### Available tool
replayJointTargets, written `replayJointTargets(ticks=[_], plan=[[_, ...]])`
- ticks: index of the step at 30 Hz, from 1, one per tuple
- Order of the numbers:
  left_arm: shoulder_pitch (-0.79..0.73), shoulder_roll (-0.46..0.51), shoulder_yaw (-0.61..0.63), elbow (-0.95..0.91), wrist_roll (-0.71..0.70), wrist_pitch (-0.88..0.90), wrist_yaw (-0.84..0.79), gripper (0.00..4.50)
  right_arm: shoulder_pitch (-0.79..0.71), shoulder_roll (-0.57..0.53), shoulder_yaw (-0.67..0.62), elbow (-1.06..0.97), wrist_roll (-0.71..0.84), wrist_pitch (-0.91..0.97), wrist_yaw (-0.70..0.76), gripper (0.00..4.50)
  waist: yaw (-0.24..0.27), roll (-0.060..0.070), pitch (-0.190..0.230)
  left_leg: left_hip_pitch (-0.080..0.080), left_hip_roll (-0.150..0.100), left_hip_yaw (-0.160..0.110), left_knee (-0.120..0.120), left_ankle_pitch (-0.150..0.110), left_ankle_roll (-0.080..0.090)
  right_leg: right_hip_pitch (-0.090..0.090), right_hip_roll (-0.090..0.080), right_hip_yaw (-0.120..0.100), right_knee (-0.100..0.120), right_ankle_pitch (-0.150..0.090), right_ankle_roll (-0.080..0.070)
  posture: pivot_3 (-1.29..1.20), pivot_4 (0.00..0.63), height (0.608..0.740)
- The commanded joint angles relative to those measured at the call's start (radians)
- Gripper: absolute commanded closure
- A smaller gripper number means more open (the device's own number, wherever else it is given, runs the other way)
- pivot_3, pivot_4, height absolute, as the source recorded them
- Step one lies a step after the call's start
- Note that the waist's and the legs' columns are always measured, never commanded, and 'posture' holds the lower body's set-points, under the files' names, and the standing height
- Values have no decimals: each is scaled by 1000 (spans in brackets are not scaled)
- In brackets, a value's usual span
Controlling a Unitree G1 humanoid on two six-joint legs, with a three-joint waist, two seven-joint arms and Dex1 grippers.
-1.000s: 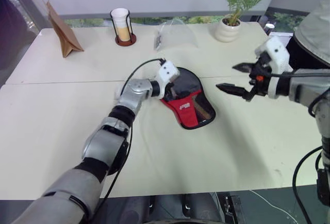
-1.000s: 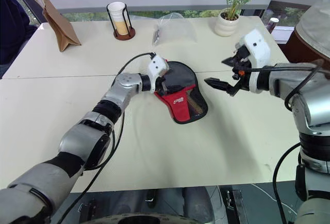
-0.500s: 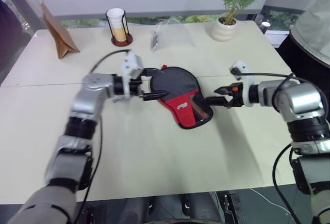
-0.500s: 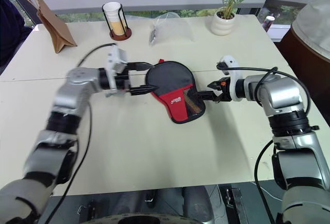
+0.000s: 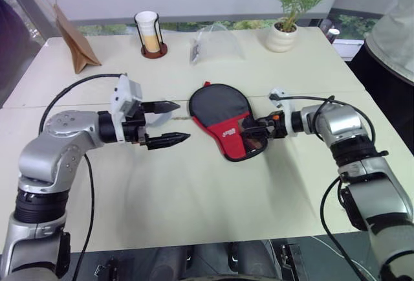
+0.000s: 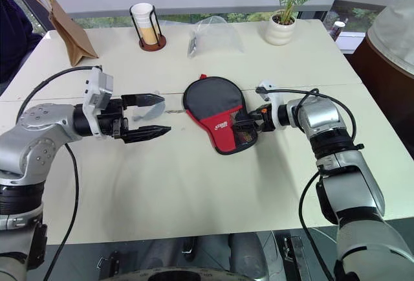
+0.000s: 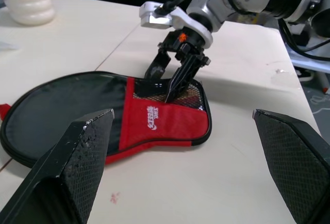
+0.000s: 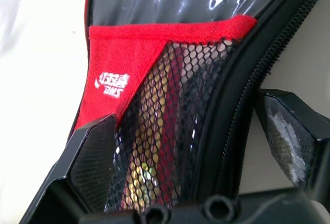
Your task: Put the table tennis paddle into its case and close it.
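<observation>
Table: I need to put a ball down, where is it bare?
The near half of the table, in front of the case and both tools, is bare. The far edge is crowded: bag, cup holder, plastic pouch, plant.

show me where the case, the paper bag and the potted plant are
case (image 5: pixel 220 103): left eye view, on its black round part
paper bag (image 5: pixel 72 38): left eye view, on its brown side
potted plant (image 5: pixel 282 37): left eye view, on its white pot
</observation>
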Motion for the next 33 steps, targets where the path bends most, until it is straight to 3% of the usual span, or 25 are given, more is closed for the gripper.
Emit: replayJointTargets(ticks=[1, 6, 7, 8, 14, 19, 29, 33], plan=[[15, 17, 39, -48, -32, 4, 31, 0, -31, 19, -19, 74, -10, 2, 32, 1311, 0, 0, 0, 0, 0, 0, 0, 0, 0, 0, 0, 0, 0, 0, 0, 0, 150, 734], [31, 22, 35, -57, -37, -11, 54, 0, -55, 30, -44, 170, -25, 18, 56, 3851, 0, 0, 0, 1, 0, 0, -1, 0, 0, 1, 0, 0, 0, 0, 0, 0, 150, 734], [31, 22, 34, -57, -37, -14, 57, 0, -53, 32, -43, 182, -33, 15, 58, 4287, 0, 0, 0, 2, 0, 0, -1, 0, 0, 2, 0, 0, 0, 0, 0, 0, 150, 734], [32, 21, 33, -56, -35, -19, 60, 0, -49, 32, -38, 189, -44, 8, 59, 4406, 0, 0, 0, 3, 0, 0, -1, 0, -1, 3, 0, 0, 0, 0, 0, 0, 150, 734], [19, 17, 7, -33, -4, -61, 67, 0, 0, 37, -20, 142, -49, 73, 71, 4406, 1, 0, -1, 5, 0, 0, -1, 0, -1, 5, 0, 0, -1, 0, -1, 0, 150, 734], [4, 6, -10, -17, 1, -79, 70, 0, 93, 26, -23, -21, -15, 217, 45, 4406, 2, 0, -2, 9, 0, 0, -4, 0, -1, 8, 0, 0, -2, 0, -1, 0, 150, 734], [7, 5, -39, -12, 12, -108, 69, 0, 366, 5, -238, -603, 197, 739, -159, 4406, 8, -2, -4, 9, 0, -2, -6, -1, 0, 8, -2, 1, -3, -1, -2, 0, 150, 734], [11, 9, -47, -12, 14, -116, 66, 0, 459, 19, -320, -725, 325, 784, -277, 4406, 14, -2, -4, 8, 0, -2, -6, -1, 0, 8, -2, 1, -4, -2, -2, 0, 150, 734]])
